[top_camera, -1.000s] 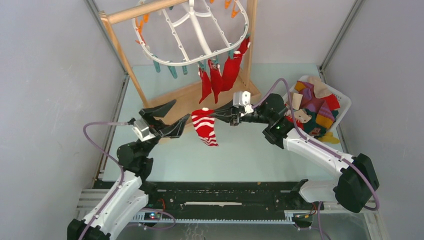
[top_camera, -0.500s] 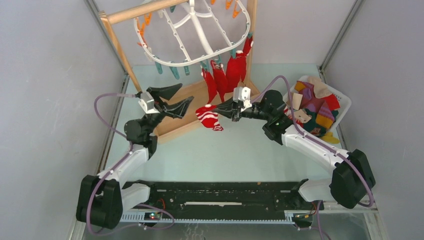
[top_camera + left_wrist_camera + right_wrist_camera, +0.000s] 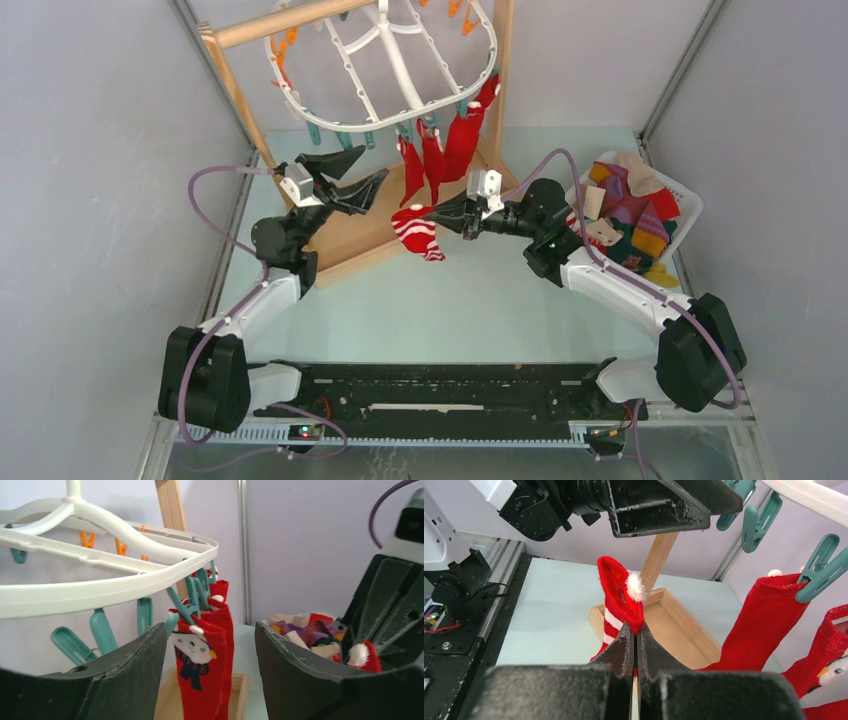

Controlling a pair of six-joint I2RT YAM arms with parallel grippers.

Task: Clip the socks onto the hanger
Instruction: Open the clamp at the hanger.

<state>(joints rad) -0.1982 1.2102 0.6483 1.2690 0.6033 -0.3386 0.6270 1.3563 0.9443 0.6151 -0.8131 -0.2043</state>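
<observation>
Bright, even light; faint shadows — wrist-view foreground perhaps slightly soft.

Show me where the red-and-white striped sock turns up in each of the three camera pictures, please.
Top external: the striped sock dangles mid-picture from the right gripper.
Left wrist: only its red cuff, with a white pompom, peeks out at the right edge.
Right wrist: the sock stands at the centre, pinched at its cuff.
Shared landmark: the plain red socks clipped to the white hanger.
</observation>
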